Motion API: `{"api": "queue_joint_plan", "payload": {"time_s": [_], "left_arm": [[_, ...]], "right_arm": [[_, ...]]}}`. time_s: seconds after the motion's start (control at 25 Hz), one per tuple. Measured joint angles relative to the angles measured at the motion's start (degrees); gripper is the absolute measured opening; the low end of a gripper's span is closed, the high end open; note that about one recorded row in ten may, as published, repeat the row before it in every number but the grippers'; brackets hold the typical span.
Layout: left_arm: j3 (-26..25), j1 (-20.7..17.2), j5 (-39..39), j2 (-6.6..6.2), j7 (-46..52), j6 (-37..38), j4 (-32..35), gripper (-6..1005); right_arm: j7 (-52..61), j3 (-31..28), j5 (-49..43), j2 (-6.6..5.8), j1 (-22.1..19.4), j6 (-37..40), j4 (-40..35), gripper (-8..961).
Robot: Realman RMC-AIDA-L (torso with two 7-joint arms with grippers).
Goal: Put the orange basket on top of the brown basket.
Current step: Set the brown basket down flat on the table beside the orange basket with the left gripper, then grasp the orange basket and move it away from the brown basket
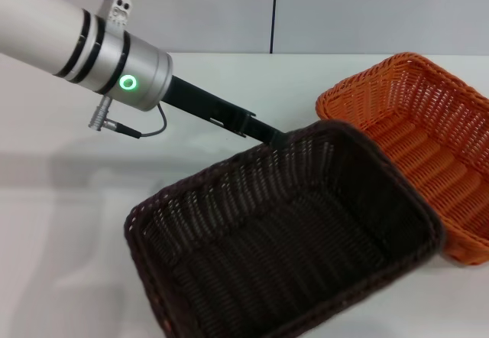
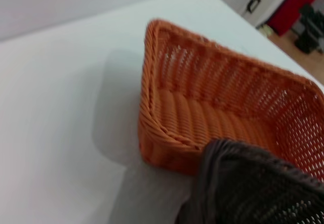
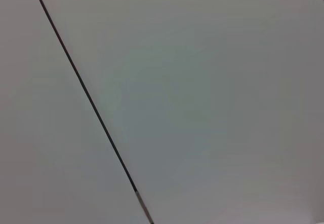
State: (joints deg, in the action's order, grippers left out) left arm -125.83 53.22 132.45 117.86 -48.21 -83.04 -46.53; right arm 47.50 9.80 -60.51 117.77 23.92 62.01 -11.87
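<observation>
My left pincer grips the brown basket rim, tilted up beside the orange basket — wrong basket lifted, and it could slip.

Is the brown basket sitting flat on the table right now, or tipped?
Tipped. The brown basket is raised at its far rim, where the left gripper meets it, and overlaps the orange basket.

Woven orange basket; dark-brown basket
</observation>
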Motion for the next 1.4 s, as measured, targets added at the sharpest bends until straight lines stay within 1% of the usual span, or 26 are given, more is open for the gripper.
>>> {"api": "queue_joint_plan", "payload": {"time_s": [0.04,0.08,0.16,0.2,0.24,0.28,0.32,0.4,0.48,0.56,0.64,0.68,0.76,0.84,0.88,0.92,0.96,1.0,1.04,1.16,1.24,1.28,1.32,1.4], "left_arm": [[0.0,-0.5,-0.4,0.00,-0.1,0.3,-0.6,352],[0.0,-1.2,-1.1,-0.01,-0.1,0.8,-1.4,400],[-0.1,-1.7,-1.8,-0.04,-0.3,1.0,-2.1,495],[-0.1,-2.9,-4.1,-0.15,-1.3,1.3,-3.4,543],[-0.1,-3.1,-4.8,-0.19,-1.7,1.3,-3.6,591],[-0.1,-3.7,-6.0,-0.28,-2.4,1.3,-4.0,625],[-0.1,-3.7,-6.0,-0.28,-2.4,1.3,-4.0,659],[-0.3,-4.1,-7.1,-0.51,-3.7,1.5,-4.2,726],[-0.3,-4.1,-7.1,-0.57,-3.9,1.7,-4.1,794],[-0.4,-4.1,-7.2,-0.65,-4.4,1.9,-3.9,815],[-0.4,-4.1,-7.2,-0.66,-4.7,2.1,-3.8,836],[-0.4,-4.1,-7.2,-0.66,-4.7,2.1,-3.8,846],[-0.5,-4.1,-7.2,-0.72,-4.9,2.1,-3.7,867],[-0.5,-4.0,-7.2,-0.81,-5.2,2.1,-3.5,867],[-0.5,-4.0,-7.2,-0.82,-5.3,2.1,-3.4,866],[-0.5,-4.0,-7.2,-0.82,-5.3,2.1,-3.4,866],[-0.5,-4.0,-7.2,-0.82,-5.3,2.1,-3.4,866],[-0.5,-4.0,-6.9,-0.83,-5.3,2.2,-3.4,866],[-0.5,-4.0,-6.9,-0.83,-5.3,2.2,-3.4,865],[-0.4,-4.0,-6.7,-0.99,-6.0,2.7,-1.7,865],[-0.2,-4.1,-6.7,-1.11,-6.2,2.9,-1.1,864],[-0.1,-4.1,-6.7,-1.12,-6.3,2.9,-0.9,864],[-0.1,-4.1,-6.7,-1.12,-6.4,2.9,-0.8,864],[0.0,-4.2,-6.7,-1.13,-6.7,2.9,-0.4,864]], "right_arm": [[2.8,0.0,-1.6,-0.13,-0.4,0.5,-0.9,737],[2.8,0.0,-1.6,-0.13,-0.4,0.5,-0.9,737],[9.5,0.1,-5.8,-0.53,-1.4,2.0,-3.4,736],[18.7,0.1,-11.6,-1.29,-2.6,4.6,-7.0,736],[18.7,0.1,-11.6,-1.29,-2.6,4.6,-7.0,736],[27.2,0.0,-16.9,-2.34,-3.7,7.3,-11.3,736],[27.2,0.0,-16.9,-2.34,-3.7,7.3,-11.3,735],[37.2,0.0,-23.2,-3.72,-4.8,10.5,-17.2,735],[49.6,0.1,-30.9,-5.69,-5.4,13.7,-24.0,734],[61.3,0.3,-38.4,-8.15,-5.3,16.8,-29.5,734],[74.4,0.6,-47.3,-11.23,-4.3,22.0,-35.0,733],[79.4,0.6,-51.2,-12.39,-3.6,24.7,-37.4,733],[86.4,0.7,-58.9,-14.29,-1.3,29.9,-41.6,733],[91.0,0.7,-67.0,-15.81,1.5,34.7,-44.5,732],[93.3,0.7,-75.4,-17.31,4.7,38.9,-45.4,732],[93.3,0.7,-75.4,-17.31,4.7,38.9,-45.4,732],[93.8,0.7,-79.7,-17.87,6.2,40.7,-45.3,732],[94.1,1.3,-86.2,-18.53,8.6,42.8,-44.6,731],[94.1,1.3,-86.2,-18.53,8.6,42.8,-44.6,731],[94.5,3.3,-90.0,-18.68,10.2,43.0,-42.9,730],[94.9,4.9,-90.3,-18.50,10.5,42.4,-41.4,730],[95.2,6.4,-90.4,-18.22,10.7,41.2,-39.8,730],[95.2,6.4,-90.4,-18.22,10.7,41.2,-39.8,729],[95.4,8.3,-90.6,-18.04,10.8,39.4,-37.6,729]]}}
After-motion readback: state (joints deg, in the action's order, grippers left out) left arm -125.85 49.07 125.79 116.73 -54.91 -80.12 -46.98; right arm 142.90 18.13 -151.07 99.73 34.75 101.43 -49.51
